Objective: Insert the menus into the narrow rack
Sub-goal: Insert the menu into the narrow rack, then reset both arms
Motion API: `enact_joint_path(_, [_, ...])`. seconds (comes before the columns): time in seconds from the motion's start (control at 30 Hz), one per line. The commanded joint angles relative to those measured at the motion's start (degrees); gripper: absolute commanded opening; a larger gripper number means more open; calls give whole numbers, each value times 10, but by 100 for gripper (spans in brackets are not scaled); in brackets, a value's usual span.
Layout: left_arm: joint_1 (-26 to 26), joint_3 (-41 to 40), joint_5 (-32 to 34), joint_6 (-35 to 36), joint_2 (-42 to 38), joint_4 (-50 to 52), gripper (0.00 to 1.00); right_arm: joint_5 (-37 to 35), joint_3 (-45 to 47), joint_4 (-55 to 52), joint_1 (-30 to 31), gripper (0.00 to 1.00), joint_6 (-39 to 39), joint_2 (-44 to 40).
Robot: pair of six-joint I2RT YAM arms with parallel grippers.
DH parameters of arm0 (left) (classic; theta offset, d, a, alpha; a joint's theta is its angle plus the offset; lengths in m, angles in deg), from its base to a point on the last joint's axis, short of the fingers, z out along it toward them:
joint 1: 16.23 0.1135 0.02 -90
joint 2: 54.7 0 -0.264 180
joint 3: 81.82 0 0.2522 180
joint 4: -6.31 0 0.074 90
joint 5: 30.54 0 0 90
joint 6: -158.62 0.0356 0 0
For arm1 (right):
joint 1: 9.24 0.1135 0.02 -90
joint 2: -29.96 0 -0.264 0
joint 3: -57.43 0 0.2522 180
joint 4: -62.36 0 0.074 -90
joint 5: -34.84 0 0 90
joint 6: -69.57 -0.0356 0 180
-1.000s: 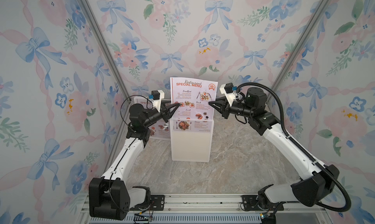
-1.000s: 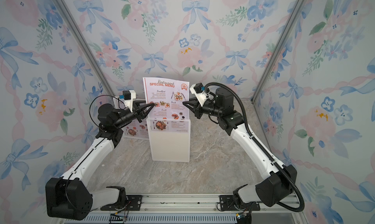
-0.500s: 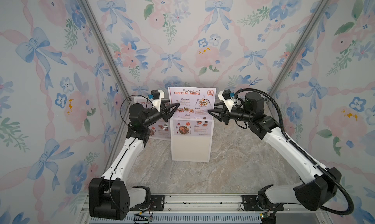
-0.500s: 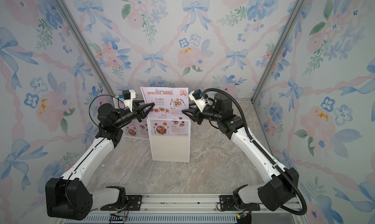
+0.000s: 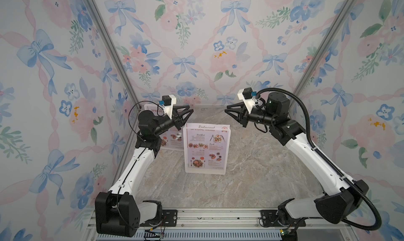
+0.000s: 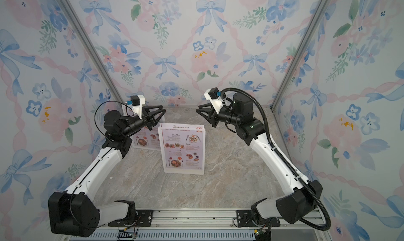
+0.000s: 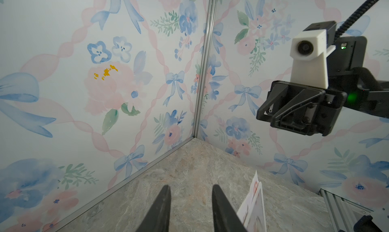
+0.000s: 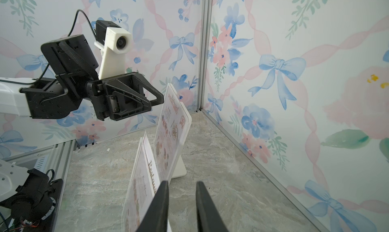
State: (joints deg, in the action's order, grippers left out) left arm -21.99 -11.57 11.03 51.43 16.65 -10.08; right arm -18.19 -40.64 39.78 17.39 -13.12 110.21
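Between floral walls (image 5: 196, 43), marbled tabletop (image 5: 251, 181), racked menus (image 5: 205, 146).

marble-look tabletop (image 5: 251, 174) underfoot; floral bow wallpaper (image 5: 196, 32) at twelve o'clock; metal corner post (image 5: 111, 47) at ten o'clock; slotted rail (image 5: 218, 217) at six o'clock.

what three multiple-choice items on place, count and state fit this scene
1. Where is the near menu? A lying flat B in a rack C held in the air
2. How many menus show? A one B two C four
3. The left gripper is: A shut on a menu B shut on a rack C open, empty
Key: 1 B, it stands upright in the clear rack; 2 B, a second menu stands behind it; 3 C, its jaws stand apart with nothing between.
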Motion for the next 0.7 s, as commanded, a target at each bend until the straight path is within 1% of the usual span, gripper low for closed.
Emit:
enact_joint_path(0.0, [4, -1, 3, -9, -20, -6, 36, -6, 22, -3, 1, 36, 1, -12])
enact_joint_path(0.1, [9, -12, 9, -8, -30, -7, 38, -24, 38, -4, 1, 39, 3, -24])
enact_joint_path(0.13, [10, -15, 12, -8, -33, -6, 40, -33, 40, -6, 1, 42, 3, -27])
enact_joint_path(0.17, [12, -20, 21, -11, -36, -7, 43, -47, 42, -7, 1, 45, 2, -31])
enact_joint_path(0.23, [21, -34, 51, -23, -45, -6, 53, -82, 47, -11, 4, 53, -1, -38])
enact_joint_path(0.33, [40, -70, 126, -52, -68, -5, 71, -199, 58, -18, 7, 69, -19, -49])
enact_joint_path(0.37, [45, -83, 152, -59, -77, -4, 75, -238, 65, -18, 8, 75, -28, -53])
enact_joint_path(0.43, [58, -117, 205, -62, -102, 6, 80, -305, 86, -19, 1, 86, -44, -63])
enact_joint_path(0.5, [66, -143, 285, -60, -126, 40, 82, -356, 110, -17, -14, 90, -65, -73])
enact_joint_path(0.57, [67, -183, 343, -44, -153, 53, 85, -374, 136, -15, -47, 93, -96, -83])
enact_joint_path(0.6, [67, -210, 372, -37, -169, 55, 91, -380, 151, -15, -69, 98, -114, -89])
enact_joint_path(0.67, [62, -256, 432, -17, -201, 64, 98, -383, 185, -17, -113, 98, -142, -105])
